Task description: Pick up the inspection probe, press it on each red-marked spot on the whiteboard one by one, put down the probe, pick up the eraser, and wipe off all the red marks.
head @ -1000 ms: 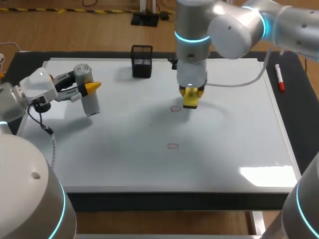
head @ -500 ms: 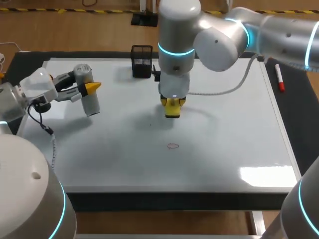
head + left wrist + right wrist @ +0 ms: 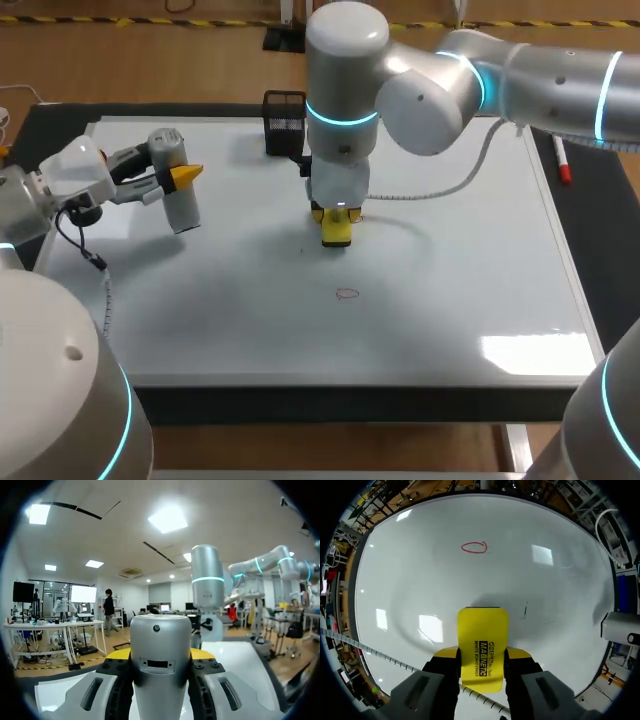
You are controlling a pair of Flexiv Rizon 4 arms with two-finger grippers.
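White gloss covers most of the counter: the whiteboard (image 3: 470, 270) lies flat on it. From above, my right arm (image 3: 520, 75) comes in from the right edge and reaches to the board's middle. The right fingers (image 3: 320, 213) point straight down and clamp the yellow eraser (image 3: 336, 232) low at the board, though I cannot tell if it touches. One red mark (image 3: 347, 293), a small oval, sits just nearer the front edge than the eraser. By the left edge, the left fingers (image 3: 186, 175) grip the silver inspection probe (image 3: 176, 190), held above the board and tilted. A black mesh basket (image 3: 284, 122) stands near the far edge, and a red marker (image 3: 561, 158) lies on the counter beside the board's right edge.

At the left wrist, the probe (image 3: 160, 665) fills the space between the left fingers (image 3: 120, 654), which press it from both sides. My right arm (image 3: 207, 585) stands ahead over the board.

At the right wrist, the eraser (image 3: 482, 647) is held between the right fingers (image 3: 445, 653), its face toward the board. The red mark (image 3: 474, 547) lies well ahead of it, and a short dark stroke (image 3: 525, 610) shows just beside the eraser.
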